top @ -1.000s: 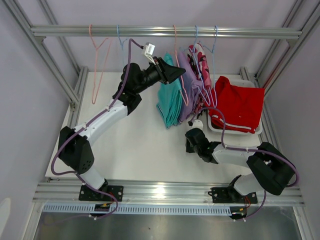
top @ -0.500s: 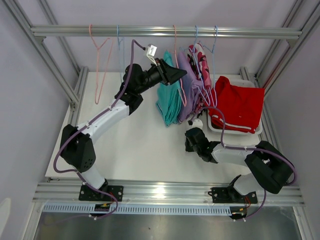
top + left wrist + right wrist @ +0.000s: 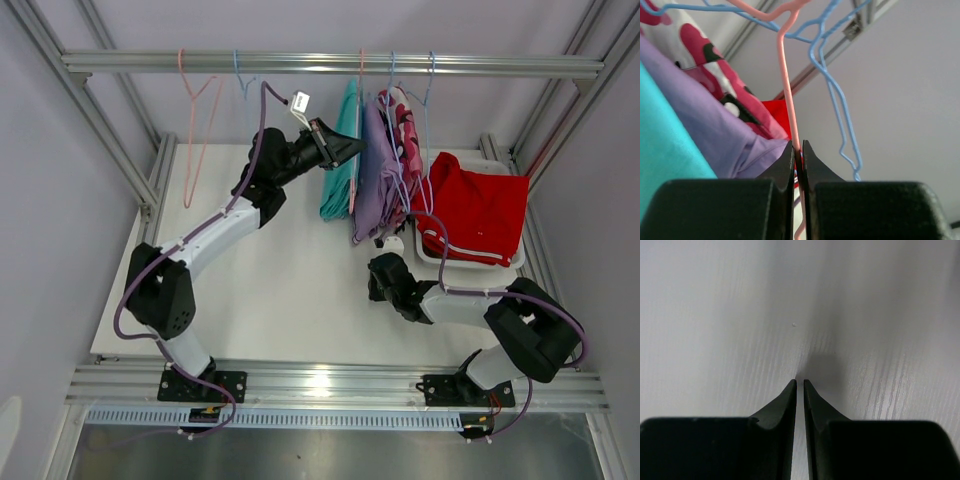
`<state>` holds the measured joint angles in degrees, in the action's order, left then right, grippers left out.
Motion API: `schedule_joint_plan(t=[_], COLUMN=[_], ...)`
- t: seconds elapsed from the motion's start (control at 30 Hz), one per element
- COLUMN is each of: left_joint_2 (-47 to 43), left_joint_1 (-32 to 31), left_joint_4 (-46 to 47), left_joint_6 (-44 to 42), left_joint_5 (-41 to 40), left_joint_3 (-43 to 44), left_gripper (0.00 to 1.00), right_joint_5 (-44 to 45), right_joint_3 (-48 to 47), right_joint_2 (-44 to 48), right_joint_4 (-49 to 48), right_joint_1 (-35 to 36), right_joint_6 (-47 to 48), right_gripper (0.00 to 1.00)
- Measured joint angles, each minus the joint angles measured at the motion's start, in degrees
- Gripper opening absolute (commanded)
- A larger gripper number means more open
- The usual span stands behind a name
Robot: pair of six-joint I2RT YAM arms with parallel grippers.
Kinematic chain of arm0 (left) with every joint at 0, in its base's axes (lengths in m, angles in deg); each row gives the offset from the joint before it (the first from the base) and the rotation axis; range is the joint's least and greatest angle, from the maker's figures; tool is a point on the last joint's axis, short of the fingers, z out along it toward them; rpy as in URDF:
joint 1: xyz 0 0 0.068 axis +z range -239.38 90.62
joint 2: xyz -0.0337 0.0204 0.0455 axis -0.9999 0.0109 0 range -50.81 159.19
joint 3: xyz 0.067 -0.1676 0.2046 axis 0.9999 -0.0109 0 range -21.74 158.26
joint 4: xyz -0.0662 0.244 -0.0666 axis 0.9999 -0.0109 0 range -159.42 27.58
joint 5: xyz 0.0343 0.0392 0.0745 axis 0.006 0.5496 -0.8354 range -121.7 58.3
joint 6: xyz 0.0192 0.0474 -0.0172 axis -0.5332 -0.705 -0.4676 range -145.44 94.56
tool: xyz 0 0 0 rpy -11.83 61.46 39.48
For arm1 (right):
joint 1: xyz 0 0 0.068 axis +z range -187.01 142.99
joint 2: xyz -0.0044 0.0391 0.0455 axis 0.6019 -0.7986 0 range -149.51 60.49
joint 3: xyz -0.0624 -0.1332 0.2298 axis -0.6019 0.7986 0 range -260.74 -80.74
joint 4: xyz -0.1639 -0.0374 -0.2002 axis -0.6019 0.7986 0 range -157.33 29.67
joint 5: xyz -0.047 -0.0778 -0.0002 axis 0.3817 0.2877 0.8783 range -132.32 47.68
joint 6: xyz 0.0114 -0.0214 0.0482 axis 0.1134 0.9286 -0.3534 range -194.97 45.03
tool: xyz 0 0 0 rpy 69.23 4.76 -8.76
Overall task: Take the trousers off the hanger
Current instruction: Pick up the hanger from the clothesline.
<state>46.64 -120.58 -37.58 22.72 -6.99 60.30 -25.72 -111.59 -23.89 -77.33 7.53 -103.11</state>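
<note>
Top external view: on a white table (image 3: 280, 290) between grey walls, the left gripper (image 3: 345, 150) clamps a pink wire hanger (image 3: 785, 75) beside hanging teal cloth trousers (image 3: 340, 175). The right gripper (image 3: 800, 381) is almost closed and empty.

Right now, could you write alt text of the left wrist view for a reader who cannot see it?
The left end effector is shut on the thin wire of a pink hanger. At picture left hang teal trousers, lilac trousers and pink camouflage trousers; a blue hanger hangs at picture right.
</note>
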Motion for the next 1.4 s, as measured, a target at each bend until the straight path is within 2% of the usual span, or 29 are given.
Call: schedule_joint_plan(t=[0.23,0.5,0.87,1.17,1.4], left_joint_2=[-0.4,-4.8,-14.0,-32.8,-49.2], left_joint_1=[-0.2,-1.0,-1.2,-1.2,-1.2], left_joint_4=[6.5,8.4,0.3,-4.9,-7.8], left_joint_6=[5.9,8.3,5.4,-1.5,-5.9], left_joint_5=[0.9,1.4,1.4,-0.6,-5.1], left_joint_3=[-2.3,-3.3,-4.7,-19.4,-33.1], left_gripper=[0.00,0.00,0.00,0.00,0.01], right_joint_5=[0.0,0.0,0.2,3.0,5.5], right_joint_3=[0.0,0.0,0.0,-1.7,-3.7], right_joint_2=[0.0,0.2,3.5,14.0,19.4], right_joint_4=[0.0,0.6,6.9,15.5,18.6], right_joint_1=[0.0,0.4,2.8,9.0,13.0], right_joint_6=[0.0,-0.1,-0.4,-1.5,-3.1], right_gripper=[0.14,0.14,0.13,0.15,0.15])
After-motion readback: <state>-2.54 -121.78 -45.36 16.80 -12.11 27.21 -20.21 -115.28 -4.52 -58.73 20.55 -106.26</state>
